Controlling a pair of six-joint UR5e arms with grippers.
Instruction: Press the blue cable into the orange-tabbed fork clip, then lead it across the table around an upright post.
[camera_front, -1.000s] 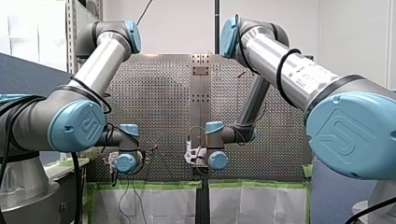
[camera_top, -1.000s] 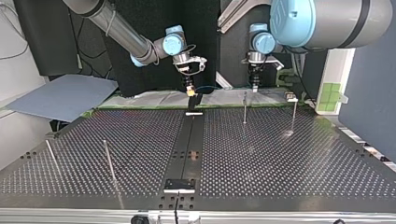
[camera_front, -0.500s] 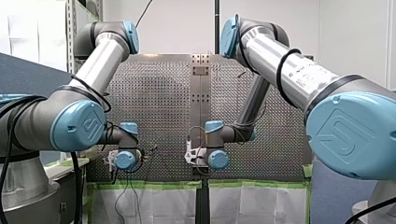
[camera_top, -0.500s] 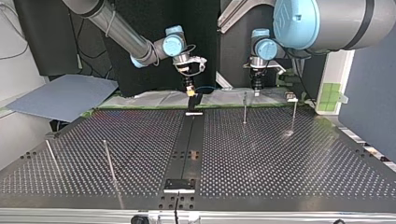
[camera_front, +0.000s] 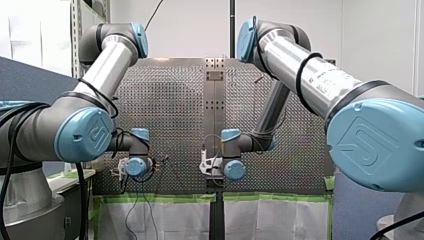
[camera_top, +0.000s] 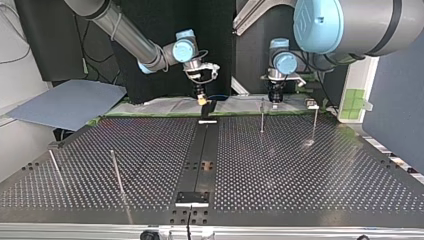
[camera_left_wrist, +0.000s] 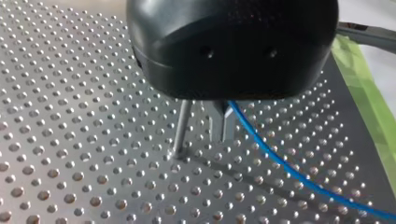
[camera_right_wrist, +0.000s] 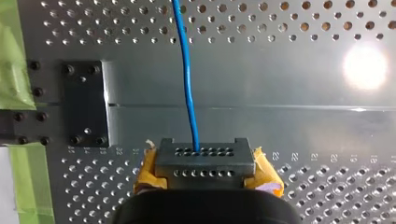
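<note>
In the left wrist view my left gripper (camera_left_wrist: 222, 137) is shut on the blue cable (camera_left_wrist: 289, 172), which trails away over the perforated plate. A thin upright post (camera_left_wrist: 181, 128) stands right beside its metal fingers. In the right wrist view my right gripper (camera_right_wrist: 205, 171), with yellow pads (camera_right_wrist: 266, 176), is shut on a grey connector block (camera_right_wrist: 204, 156). From that block the blue cable (camera_right_wrist: 187, 79) leads straight ahead. In the top view my right gripper (camera_top: 202, 100) hangs at the far edge's middle and my left gripper (camera_top: 274, 99) is next to a post (camera_top: 261, 116).
Another post (camera_top: 315, 122) stands at the top view's far right, with a small fixture (camera_top: 313, 105) behind it. Two leaning rods (camera_top: 116, 172) (camera_top: 56, 169) rise at the near left. A black plate (camera_right_wrist: 86, 105) and green tape (camera_right_wrist: 14, 60) lie beside my right gripper.
My left gripper has shifted slightly toward the top view's right and come lower beside the post. My right gripper has edged a little to the top view's left.
</note>
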